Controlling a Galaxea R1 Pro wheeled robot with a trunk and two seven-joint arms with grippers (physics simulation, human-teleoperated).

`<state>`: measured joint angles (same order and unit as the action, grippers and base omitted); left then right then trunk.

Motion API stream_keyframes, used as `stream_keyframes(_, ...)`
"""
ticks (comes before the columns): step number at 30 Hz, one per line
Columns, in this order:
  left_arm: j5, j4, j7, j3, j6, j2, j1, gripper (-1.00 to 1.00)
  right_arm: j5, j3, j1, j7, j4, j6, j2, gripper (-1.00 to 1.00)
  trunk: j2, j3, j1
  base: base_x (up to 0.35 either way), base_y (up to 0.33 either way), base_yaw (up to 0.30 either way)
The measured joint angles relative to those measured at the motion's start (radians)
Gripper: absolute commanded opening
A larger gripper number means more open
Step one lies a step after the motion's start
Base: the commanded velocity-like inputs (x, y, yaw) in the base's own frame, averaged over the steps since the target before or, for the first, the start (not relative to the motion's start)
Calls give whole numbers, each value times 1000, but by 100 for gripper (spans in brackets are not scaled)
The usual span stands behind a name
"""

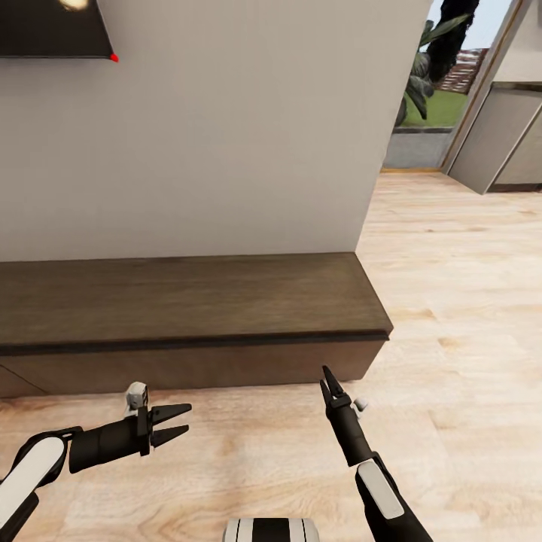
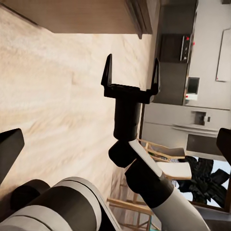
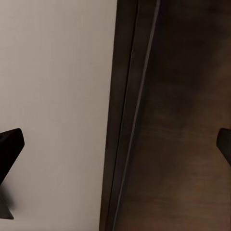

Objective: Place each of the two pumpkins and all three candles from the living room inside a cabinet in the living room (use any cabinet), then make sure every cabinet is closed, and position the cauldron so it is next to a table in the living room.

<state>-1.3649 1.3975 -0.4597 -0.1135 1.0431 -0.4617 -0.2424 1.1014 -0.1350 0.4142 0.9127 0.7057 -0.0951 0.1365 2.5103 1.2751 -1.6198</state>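
Both grippers, left [image 1: 179, 424] and right [image 1: 325, 376], hang spread and empty just before the cabinet [image 1: 188, 301]. Its fronts look closed; whether anything is stowed inside cannot be told.

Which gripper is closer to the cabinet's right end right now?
Right. The right gripper sits just before the cabinet front near that end; the left gripper hangs farther along toward the middle, lower over the floor.

Black two-fingered hands [image 1: 172, 424], black forearms, white upper-arm shells
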Motion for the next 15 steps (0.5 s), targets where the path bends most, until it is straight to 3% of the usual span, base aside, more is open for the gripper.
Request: stream_keyframes(15,0,0,0,-1,0,0,0,100,0,1,0,1,-1,1,1,100,0,0,0,116,-3,0)
